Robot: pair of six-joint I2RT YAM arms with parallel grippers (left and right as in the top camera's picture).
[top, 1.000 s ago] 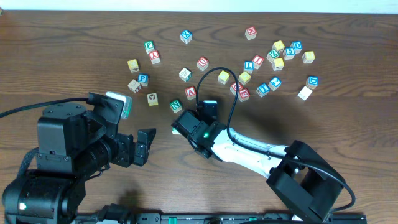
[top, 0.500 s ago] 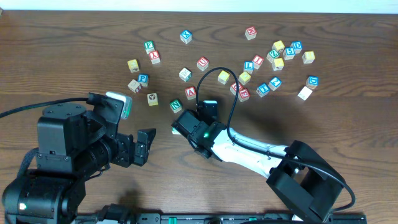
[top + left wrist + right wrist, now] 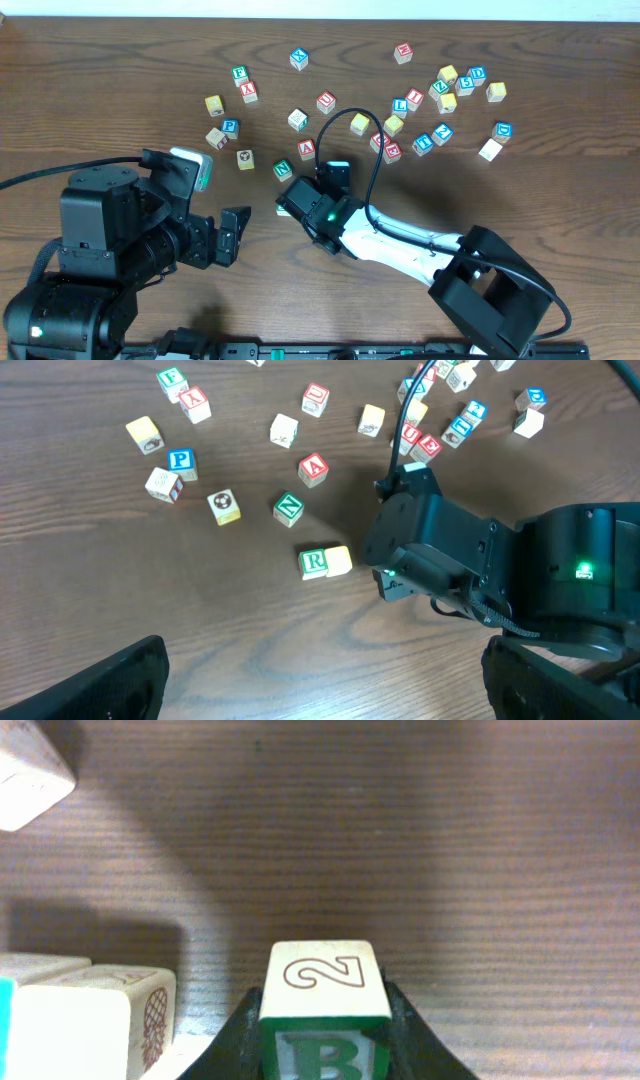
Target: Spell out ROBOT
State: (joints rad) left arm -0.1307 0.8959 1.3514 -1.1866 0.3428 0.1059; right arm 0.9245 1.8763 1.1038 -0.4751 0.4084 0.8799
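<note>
Right gripper (image 3: 323,1038) is pinching a wooden cube, the B block (image 3: 323,990). Black fingers (image 3: 232,1038) are pressing its two side faces. A green B is facing the wrist camera and an outlined 2 is showing on top. The lower part of the B is running off the frame, so cannot tell whether the cube is touching the table (image 3: 450,840). From overhead the pinch is hiding under the arm's black wrist housing (image 3: 318,205); the left wrist view is hiding it too.

Just left of the held cube a cream block (image 3: 105,1020) with a cross-hatched engraving is sitting cut off at the frame edge. A pale block (image 3: 25,780) is poking in ahead and far left, letter unreadable.

Left gripper (image 3: 330,685) is standing spread wide, only dark rounded fingertips (image 3: 110,680) showing at the lower corners. Ahead of it the R block (image 3: 314,563) is lying flat, green letter up, touching a plain yellow block (image 3: 338,560) on its right.

Table is showing dark brown, matte, with strong wood grain. Cubes are looking square-edged, with painted letters on pale wood
</note>
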